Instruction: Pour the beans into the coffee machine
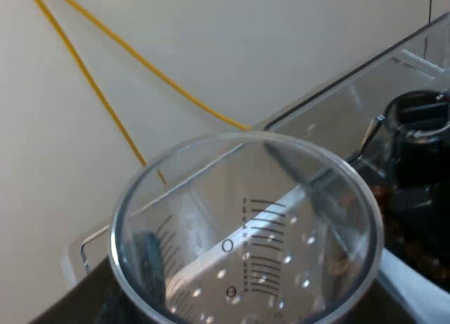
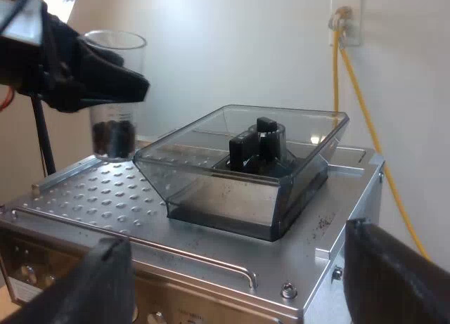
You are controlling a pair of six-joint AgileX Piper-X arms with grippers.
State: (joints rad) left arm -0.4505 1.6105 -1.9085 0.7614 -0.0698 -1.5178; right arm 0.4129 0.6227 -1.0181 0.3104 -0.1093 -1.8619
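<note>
Nothing legible — measuring glass (image 1: 247, 234) scale unreadable

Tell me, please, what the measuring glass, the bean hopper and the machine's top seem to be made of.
Measuring glass: clear, glossy plastic or glass; printed scale marks show through its wall.
Bean hopper: likely smoke-tinted transparent plastic; its dark knob shows through.
Machine's top: satin metal, probably stainless steel, with raised studs and soft sheen.

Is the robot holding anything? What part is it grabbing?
Yes. The left gripper holds the measuring glass by its side wall, above the beans inside. The right gripper is open and holds nothing.
</note>
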